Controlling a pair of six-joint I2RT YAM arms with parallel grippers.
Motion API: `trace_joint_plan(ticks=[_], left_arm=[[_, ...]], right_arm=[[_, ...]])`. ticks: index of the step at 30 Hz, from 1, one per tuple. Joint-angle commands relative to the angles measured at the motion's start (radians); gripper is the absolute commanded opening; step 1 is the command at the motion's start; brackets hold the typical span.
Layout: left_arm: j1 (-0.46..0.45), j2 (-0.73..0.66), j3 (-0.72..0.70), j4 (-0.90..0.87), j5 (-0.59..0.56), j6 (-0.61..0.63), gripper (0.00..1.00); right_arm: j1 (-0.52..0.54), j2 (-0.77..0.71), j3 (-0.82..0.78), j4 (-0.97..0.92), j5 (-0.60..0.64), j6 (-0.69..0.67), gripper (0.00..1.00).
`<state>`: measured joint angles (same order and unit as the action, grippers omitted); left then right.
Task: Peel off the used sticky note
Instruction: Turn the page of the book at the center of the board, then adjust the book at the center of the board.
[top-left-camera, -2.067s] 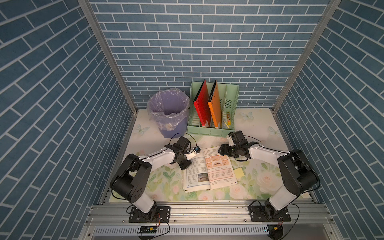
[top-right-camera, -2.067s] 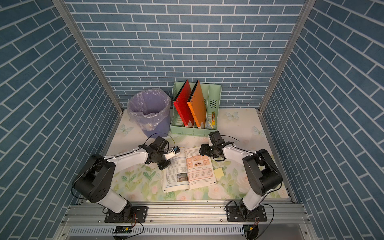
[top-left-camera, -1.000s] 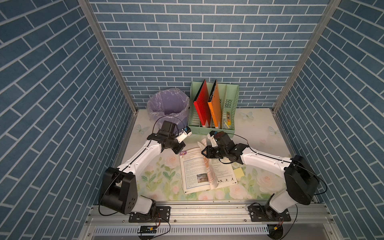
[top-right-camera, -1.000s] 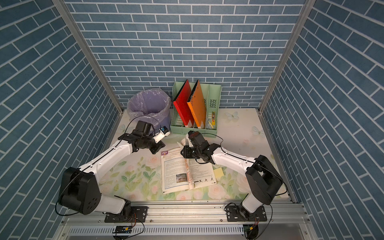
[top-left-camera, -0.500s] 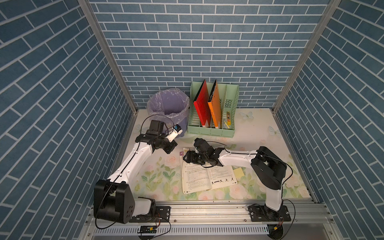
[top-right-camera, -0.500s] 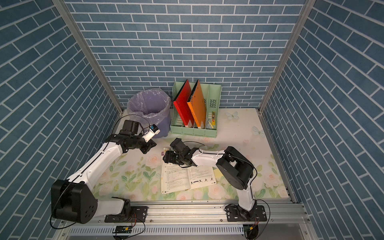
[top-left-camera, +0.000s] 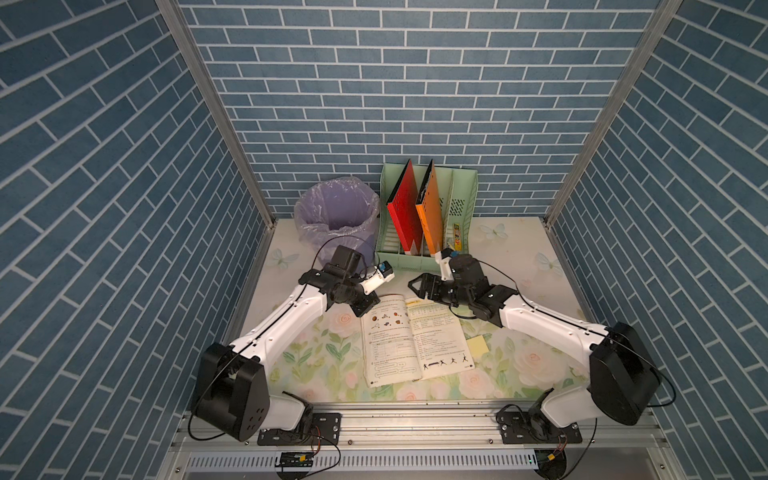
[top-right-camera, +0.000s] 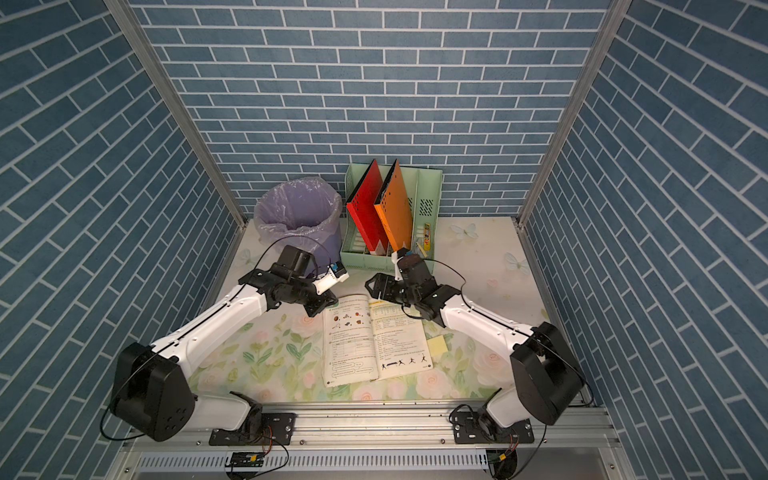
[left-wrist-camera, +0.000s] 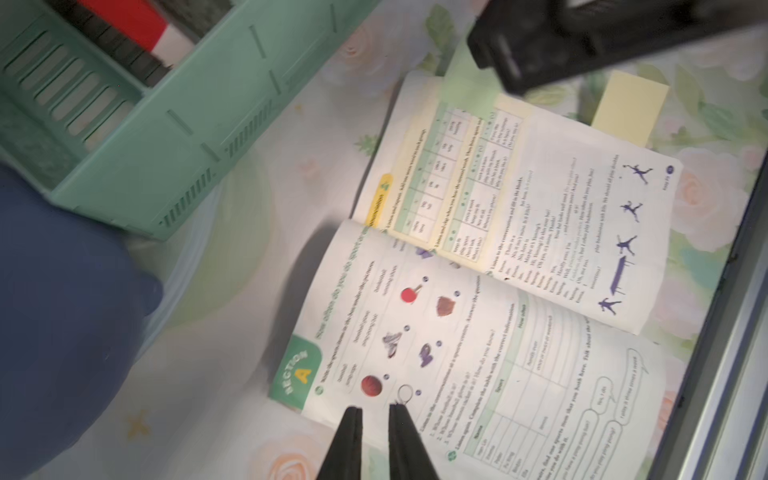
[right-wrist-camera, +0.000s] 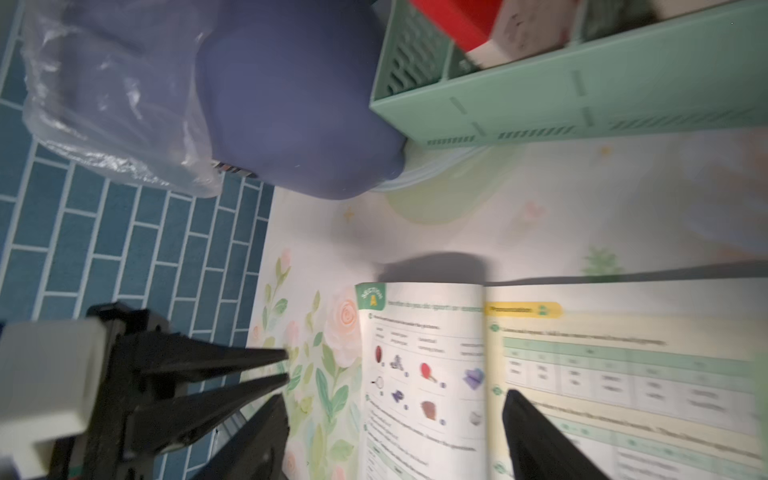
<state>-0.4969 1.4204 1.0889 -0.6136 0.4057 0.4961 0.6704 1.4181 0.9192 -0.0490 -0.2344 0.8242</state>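
The right claw (right-wrist-camera: 395, 399) is being held wide over the open book (top-left-camera: 411, 340); the left claw (left-wrist-camera: 374, 409) is being held narrow, empty.

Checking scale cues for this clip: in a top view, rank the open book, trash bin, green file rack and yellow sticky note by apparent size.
1. Green file rack and open book: too alike to rank.
2. Trash bin.
3. Yellow sticky note.
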Motion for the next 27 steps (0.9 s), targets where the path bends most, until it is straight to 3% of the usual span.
trace_joint_plan(ticks=[1,6,14,19,24,27], left_arm=[[-0.103,0.071,0.049,0.016,-0.004,-0.042,0.18],[-0.225,0.212,0.111,0.083,-0.044,-0.098,0.17],[-0.23,0.293,0.151,0.095,-0.019,-0.139,0.16],[-0.228,0.263,0.117,0.079,-0.043,-0.126,0.16],[-0.226,0.244,0.085,0.071,-0.086,-0.103,0.16],[-0.226,0.258,0.083,0.083,-0.1,-0.105,0.16]], right_arm=[[-0.084,-0.065,-0.092,-0.205,0.032,-0.13,0.81],[-0.152,-0.087,-0.172,-0.262,0.045,-0.215,0.79],[-0.149,-0.016,-0.275,-0.163,-0.058,-0.223,0.69],[-0.038,0.032,-0.267,-0.15,-0.037,-0.197,0.66],[0.108,0.036,-0.3,-0.009,-0.065,-0.041,0.62],[0.18,0.033,-0.298,0.035,-0.063,0.033,0.65]])
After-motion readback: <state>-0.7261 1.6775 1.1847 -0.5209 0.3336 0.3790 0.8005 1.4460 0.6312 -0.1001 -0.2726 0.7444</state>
